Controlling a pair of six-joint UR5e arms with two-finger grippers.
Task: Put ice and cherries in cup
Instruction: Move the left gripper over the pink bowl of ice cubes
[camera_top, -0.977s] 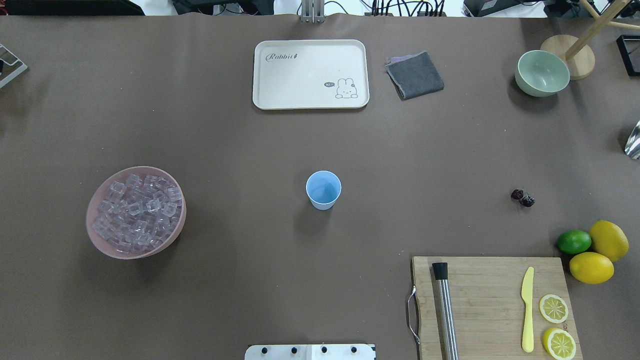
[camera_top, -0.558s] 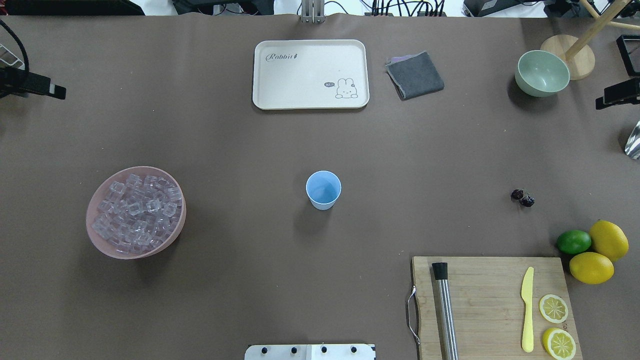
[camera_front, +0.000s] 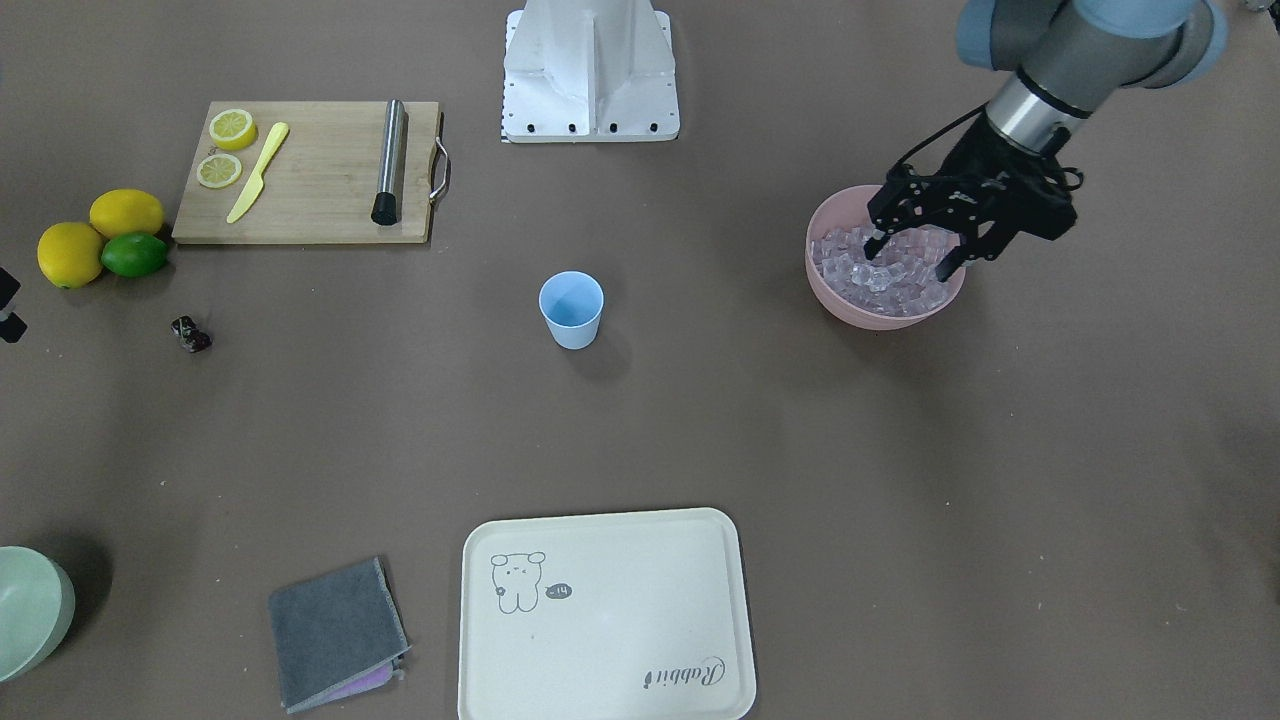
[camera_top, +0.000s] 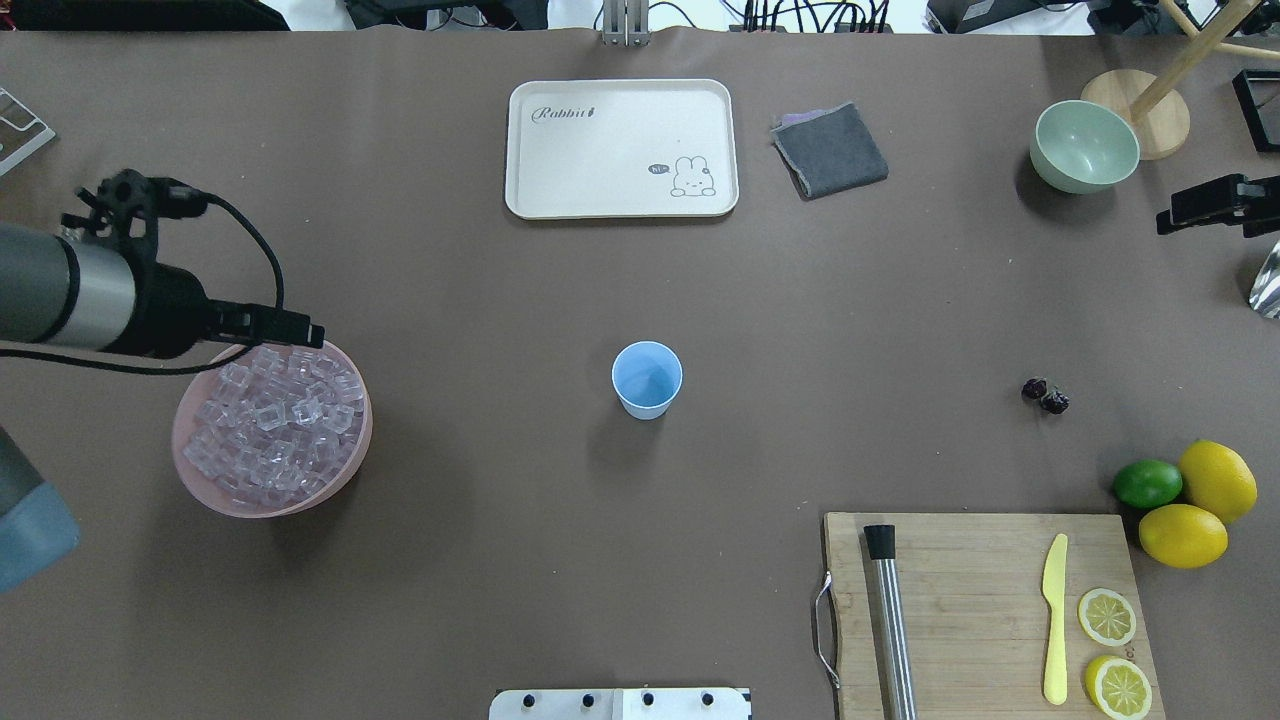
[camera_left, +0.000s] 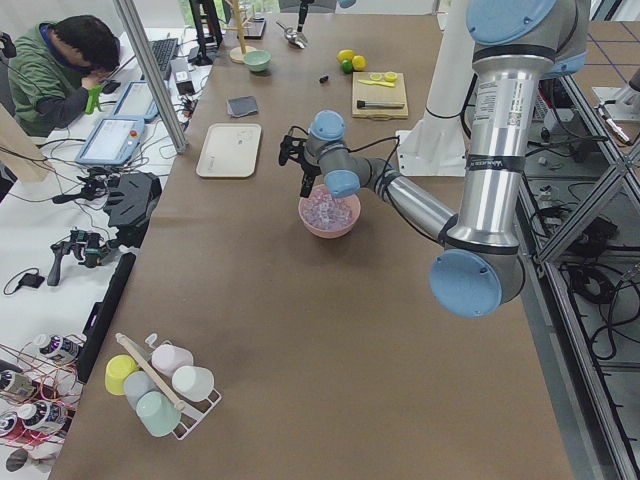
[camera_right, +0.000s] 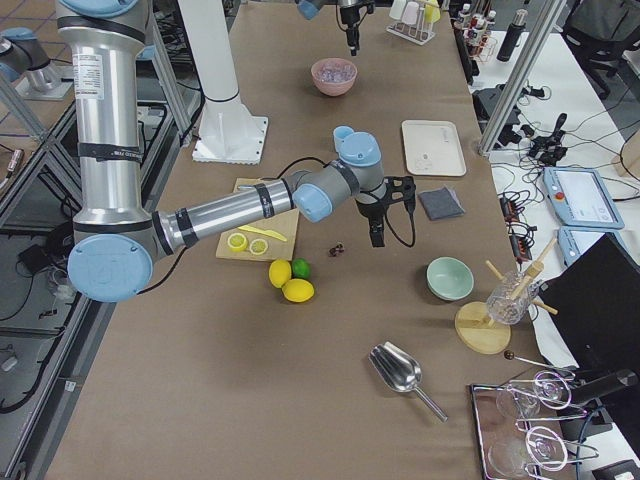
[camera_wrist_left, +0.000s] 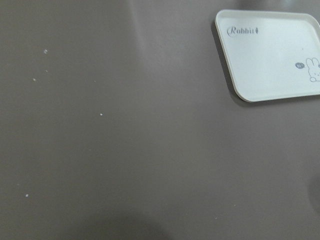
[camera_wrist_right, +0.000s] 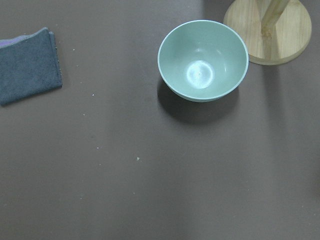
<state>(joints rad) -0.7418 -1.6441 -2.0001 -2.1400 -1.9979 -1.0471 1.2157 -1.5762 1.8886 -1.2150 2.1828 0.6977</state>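
Note:
The light blue cup (camera_top: 647, 380) (camera_front: 571, 310) stands upright at the table's middle. Ice (camera_top: 270, 425) (camera_front: 885, 275) fills a wide pink bowl (camera_top: 200, 475) (camera_front: 880, 315) on the robot's left. My left gripper (camera_front: 908, 260) (camera_top: 295, 330) hangs open well above the ice at the bowl's far rim, nothing between its fingers. The dark cherries (camera_top: 1045, 395) (camera_front: 190, 335) lie on the table to the right. My right gripper (camera_top: 1170, 218) hovers near the right edge, beyond the cherries, beside the green bowl; its two tips look apart in the front-facing view. Neither wrist view shows fingers.
A cream tray (camera_top: 620, 150) and a grey cloth (camera_top: 830, 150) lie at the far side, and a pale green bowl (camera_top: 1085, 145) stands by a wooden stand (camera_top: 1140, 110). A cutting board (camera_top: 985, 610) holds a metal rod, a yellow knife and lemon halves; beside it lie lemons and a lime (camera_top: 1148, 483).
The left arm has swung in from the left edge, and its gripper now hangs over the ice bowl. The right gripper has edged a little further in at the right edge.

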